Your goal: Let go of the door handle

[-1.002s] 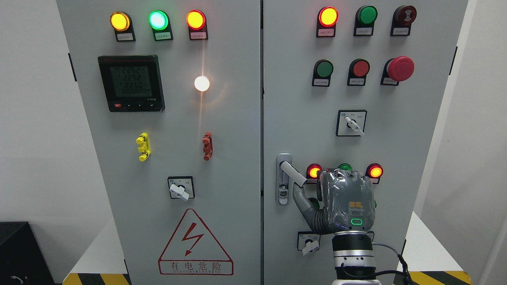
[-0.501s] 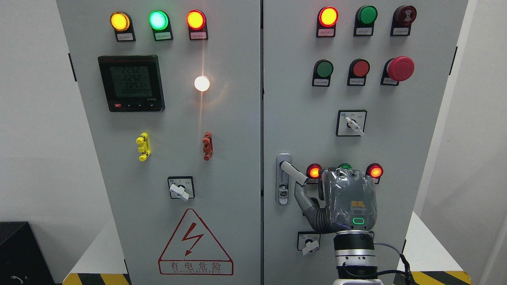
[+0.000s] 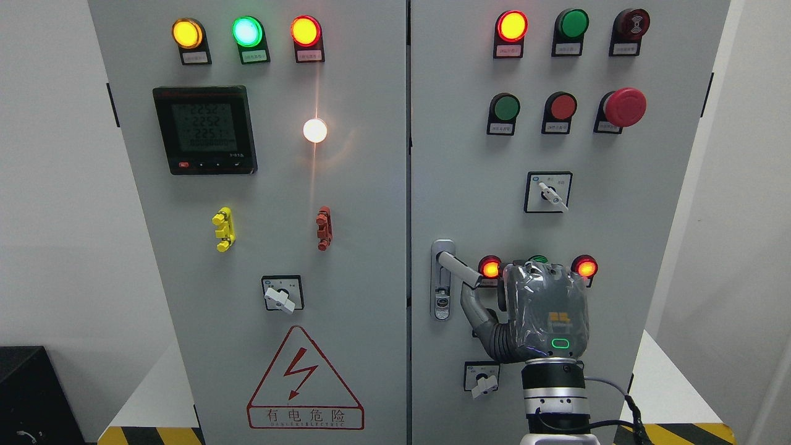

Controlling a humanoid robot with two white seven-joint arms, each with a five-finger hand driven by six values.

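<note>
The right robot hand [image 3: 544,312] rose from the bottom edge in front of the right cabinet door [image 3: 618,247], its back to the camera. Its thumb reached up just beneath the free end of the tilted door handle [image 3: 460,270]; whether they touched was unclear. The remaining fingers were hidden, so its grip could not be told. The handle sat at the door's left edge, beside a lit red lamp [image 3: 490,268].

White walls [image 3: 55,185] flank the scene; hazard-striped floor edge [image 3: 148,434] below.
</note>
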